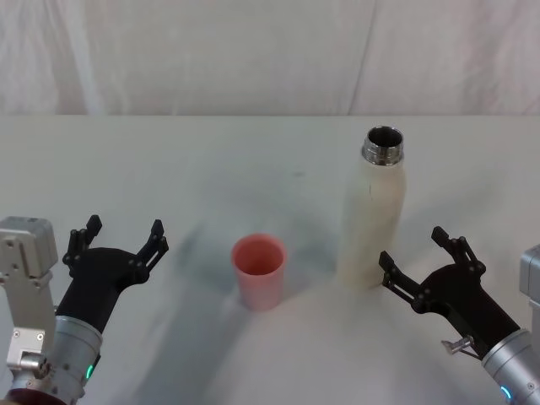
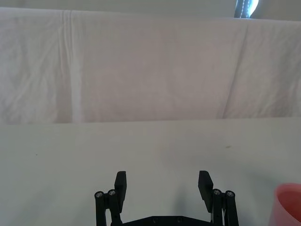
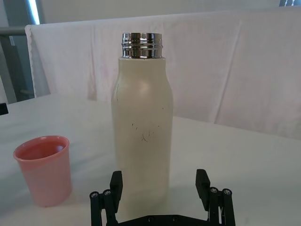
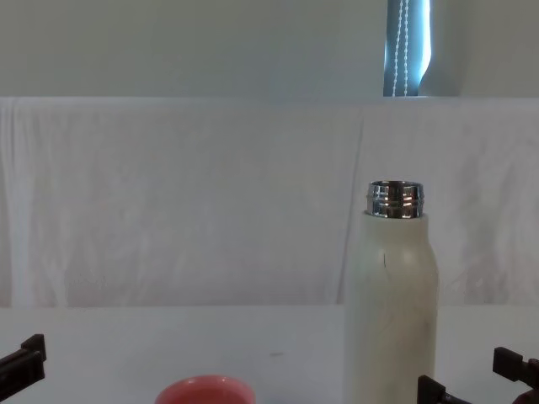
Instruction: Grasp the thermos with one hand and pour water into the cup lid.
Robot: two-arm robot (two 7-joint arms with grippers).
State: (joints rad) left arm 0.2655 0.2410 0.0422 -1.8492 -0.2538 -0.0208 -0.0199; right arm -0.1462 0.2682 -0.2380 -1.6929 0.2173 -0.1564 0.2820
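- Underneath everything, a white worktop (image 1: 169, 160), backed by a wall of creased white cloth (image 4: 185, 202); above the cloth, a pale wall with a bright slit of window (image 4: 408, 46).
- One thermos (image 1: 372, 207), cream-white, upright and uncapped, silver threaded neck bare, standing on the right half of the worktop.
- One cup lid (image 1: 259, 271), salmon-pink, upright with mouth up, near the thermos on its left side, not touching it.
- Two arms, one tool each.
- Right tool (image 1: 413, 247) low over the worktop just beside the thermos base, pointing forward and leftward, fingers spread apart and holding nothing; seen from the right wrist, thermos (image 3: 142, 122) straight ahead of the spread fingers (image 3: 202, 181), whether touching cannot be told, cup lid (image 3: 43, 169) off to one side.
- Left tool (image 1: 125, 237) low at the left of the worktop, well apart from the cup lid, fingers (image 2: 120, 184) likewise spread and empty.
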